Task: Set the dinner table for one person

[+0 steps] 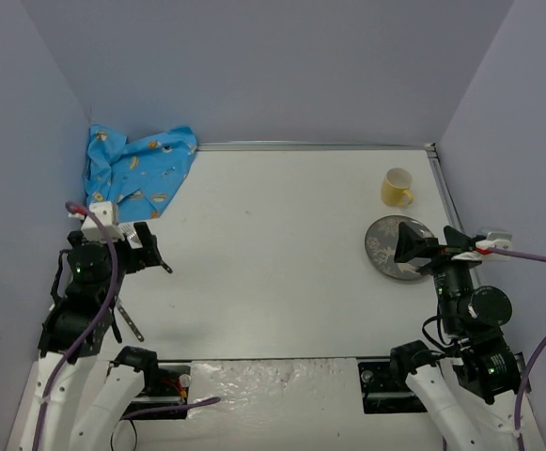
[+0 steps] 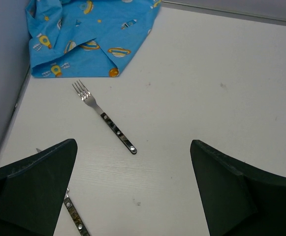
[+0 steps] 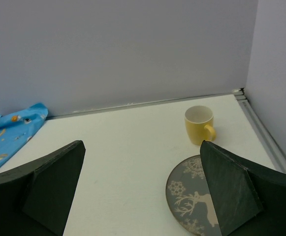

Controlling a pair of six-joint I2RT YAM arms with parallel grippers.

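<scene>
Holds nothing in the left gripper (image 2: pixel 133 147), jaws wide, over the white dinner table (image 1: pixel 273 244) beneath both arms; fork (image 2: pixel 106 118) just ahead. Holds nothing in the right gripper (image 3: pixel 142 147), equally wide, over a grey reindeer plate (image 3: pixel 184 196). Farther, toward the back wall: yellow mug (image 3: pixel 199 125), blue rocket-print cloth (image 2: pixel 88 34).

Plain lavender-grey walls (image 1: pixel 254 66) (three sides); soft, even light.
</scene>
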